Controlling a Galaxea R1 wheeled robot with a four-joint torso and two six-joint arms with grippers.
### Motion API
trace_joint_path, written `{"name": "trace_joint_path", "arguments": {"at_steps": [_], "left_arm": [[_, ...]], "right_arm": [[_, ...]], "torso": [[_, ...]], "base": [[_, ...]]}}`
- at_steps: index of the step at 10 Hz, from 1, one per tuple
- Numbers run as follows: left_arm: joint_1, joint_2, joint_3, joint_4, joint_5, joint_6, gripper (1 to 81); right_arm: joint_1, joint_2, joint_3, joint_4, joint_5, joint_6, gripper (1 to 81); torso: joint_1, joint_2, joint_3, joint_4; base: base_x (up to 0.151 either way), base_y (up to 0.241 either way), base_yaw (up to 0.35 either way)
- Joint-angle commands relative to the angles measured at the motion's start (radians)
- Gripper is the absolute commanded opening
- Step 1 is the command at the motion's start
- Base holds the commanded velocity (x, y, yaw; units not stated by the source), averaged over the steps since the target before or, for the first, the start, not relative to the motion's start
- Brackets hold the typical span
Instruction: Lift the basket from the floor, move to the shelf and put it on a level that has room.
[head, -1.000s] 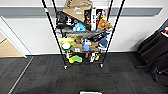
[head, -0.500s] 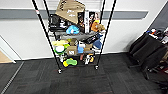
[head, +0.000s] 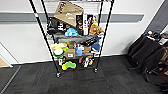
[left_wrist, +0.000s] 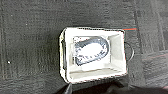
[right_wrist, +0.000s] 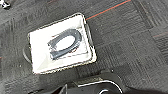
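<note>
Ahead of me, against the white wall, I see the shelf (head: 75, 40), one black wire rack on caster wheels, its tiers crammed with boxes, a tilted cardboard box (head: 68, 12) and a blue object (head: 71, 32). Green and yellow things (head: 68, 65) lie by its feet. Dark chairs (head: 150, 53) stand well apart to the right. Below my wrists, one basket (left_wrist: 92, 55) sits on the floor (left_wrist: 30, 37), on dark carpet with thin red lines. It is rectangular, cream-white, with a black loop handle at each short end and one dark ring-shaped object (right_wrist: 64, 43) lying inside. I cannot tell how either hand stands.
</note>
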Motion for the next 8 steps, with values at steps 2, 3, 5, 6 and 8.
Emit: {"name": "trace_joint_path", "arguments": {"at_steps": [2,3,5,6,8], "left_arm": [[-0.093,0.003,-0.002,-0.009,0.053,-0.002,81.1],[-0.099,0.011,-0.012,-0.009,0.054,-0.002,81.1],[-0.11,0.023,-0.032,-0.009,0.054,-0.002,81.1],[-0.116,0.026,-0.042,-0.01,0.054,-0.002,81.1],[-0.129,0.026,-0.042,-0.01,0.056,-0.002,81.1]], "right_arm": [[0.09,-0.023,0.014,-0.001,-0.067,0.0,81.1],[0.099,-0.026,0.017,0.002,-0.07,0.0,81.1],[0.112,-0.032,0.028,0.009,-0.084,0.0,81.1],[0.119,-0.038,0.035,0.01,-0.084,0.0,81.1],[0.132,-0.049,0.049,0.015,-0.094,0.0,81.1]], "torso": [[0.08,-0.127,-0.116,0.0],[0.101,-0.159,-0.147,0.0],[0.143,-0.224,-0.207,0.0],[0.163,-0.256,-0.237,0.0],[0.208,-0.325,-0.301,0.0]], "base": [[0.0,0.0,0.0],[0.0,0.0,0.0],[0.0,0.0,0.0],[0.0,0.0,0.0],[0.0,0.0,0.0]]}}
